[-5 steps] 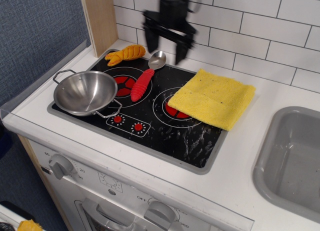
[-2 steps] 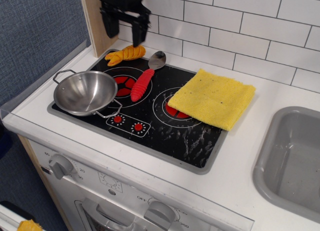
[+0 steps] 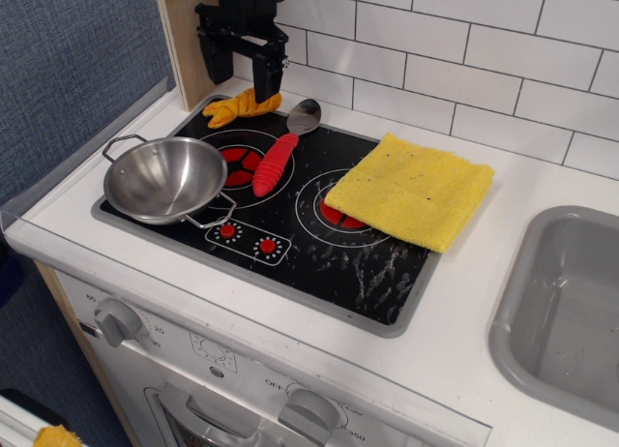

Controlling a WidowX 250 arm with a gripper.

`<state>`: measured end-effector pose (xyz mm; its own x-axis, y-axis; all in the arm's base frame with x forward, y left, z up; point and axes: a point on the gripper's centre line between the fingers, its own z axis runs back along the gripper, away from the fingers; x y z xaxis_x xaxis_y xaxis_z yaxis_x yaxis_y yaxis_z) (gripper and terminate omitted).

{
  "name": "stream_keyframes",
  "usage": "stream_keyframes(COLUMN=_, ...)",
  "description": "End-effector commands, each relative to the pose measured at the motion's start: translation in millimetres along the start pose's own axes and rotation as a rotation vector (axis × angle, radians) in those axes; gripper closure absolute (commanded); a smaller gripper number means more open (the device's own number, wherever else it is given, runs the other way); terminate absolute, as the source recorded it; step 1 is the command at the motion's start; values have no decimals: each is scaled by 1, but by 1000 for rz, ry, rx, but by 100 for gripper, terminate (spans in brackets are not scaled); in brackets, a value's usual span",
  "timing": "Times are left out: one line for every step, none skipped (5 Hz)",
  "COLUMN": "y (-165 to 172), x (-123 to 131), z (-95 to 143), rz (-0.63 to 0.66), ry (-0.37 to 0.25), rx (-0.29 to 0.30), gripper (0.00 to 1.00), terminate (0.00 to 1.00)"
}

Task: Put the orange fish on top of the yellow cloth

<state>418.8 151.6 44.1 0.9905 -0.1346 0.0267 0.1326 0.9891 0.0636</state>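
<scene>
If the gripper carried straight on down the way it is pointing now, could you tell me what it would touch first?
Most likely the orange fish: the open gripper points down and hangs just above it at the stove's back left corner. Depth is hard to judge from this single view.

Fuzzy yellow cloth, shiny metal pan, glossy black stovetop.

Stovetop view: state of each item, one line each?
End effector: open, above the fish, not gripping.
Orange fish: lying at the stove's back left corner, not on the cloth.
Yellow cloth: folded flat over the right burner, nothing on it.
Pan: upright, empty, front left.
Spoon: lying flat across the left burner.
Sink: empty.
</scene>
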Motion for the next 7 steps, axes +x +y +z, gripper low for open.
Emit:
stream_keyframes(y=14, x=3, z=2, rz=14, ry=-1, rx=-2, gripper=0, terminate=0)
stream_keyframes(y=16, x=3, z=-7, rz=29, ry=28, rx=-8, gripper=0, terminate=0)
stream_keyframes(y=14, x=4, z=-11, rz=42, ry=51, rx=-6, gripper=0, terminate=0)
stream_keyframes(y=12, x=3, z=-5, rz=44, ry=46, rx=12, gripper=100, terminate=0)
stream_keyframes(y=12, x=-3, z=11, rz=82, ry=21, rx=26, gripper=100, terminate=0)
stream_keyframes(y=12, x=-13, z=35, rz=159, ry=-24, rx=43, gripper=100, terminate=0)
stream_keyframes(y=-2, x=-17, z=61, rz=292, ry=-64, rx=24, gripper=100, terminate=0)
